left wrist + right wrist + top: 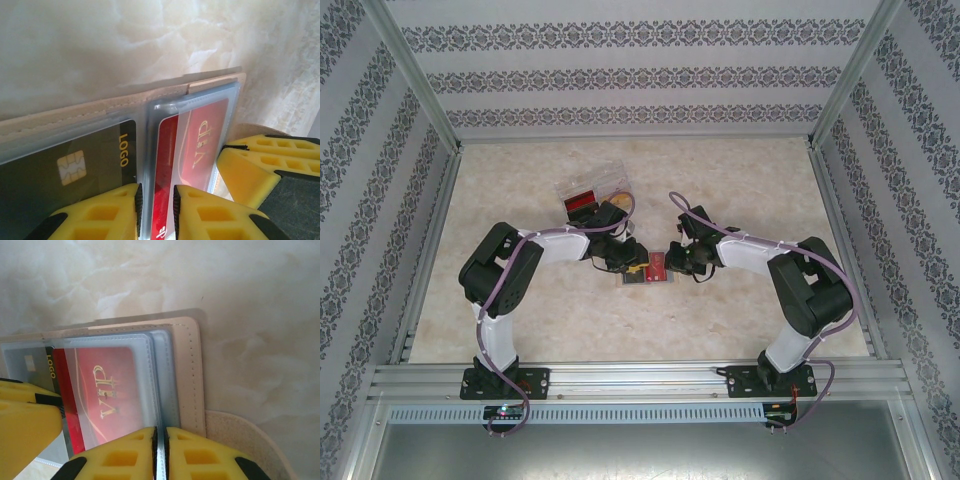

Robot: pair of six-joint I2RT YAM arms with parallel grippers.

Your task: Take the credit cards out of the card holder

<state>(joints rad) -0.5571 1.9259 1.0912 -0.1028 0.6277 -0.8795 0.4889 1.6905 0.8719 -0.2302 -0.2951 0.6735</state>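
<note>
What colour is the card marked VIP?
The VIP card is red with gold lettering, clearest in the right wrist view.

The card holder point(650, 268) lies open and flat on the tabletop point(740, 180), a little right of the clear box point(590, 192) and nearer the front edge than it is. It is pale beige with a stitched border and rounded corners, and stacked clear plastic sleeves cover its inside. Both credit cards sit in those sleeves. The dark card point(60, 160) has a gold chip and gold "LOGO" lettering, and lies on the side toward the clear box. The red card point(200, 140), marked "VIP" in gold, lies on the side away from it. A strip of the red card beside the fold shows deeper red, while the rest looks hazier under plastic.
</note>
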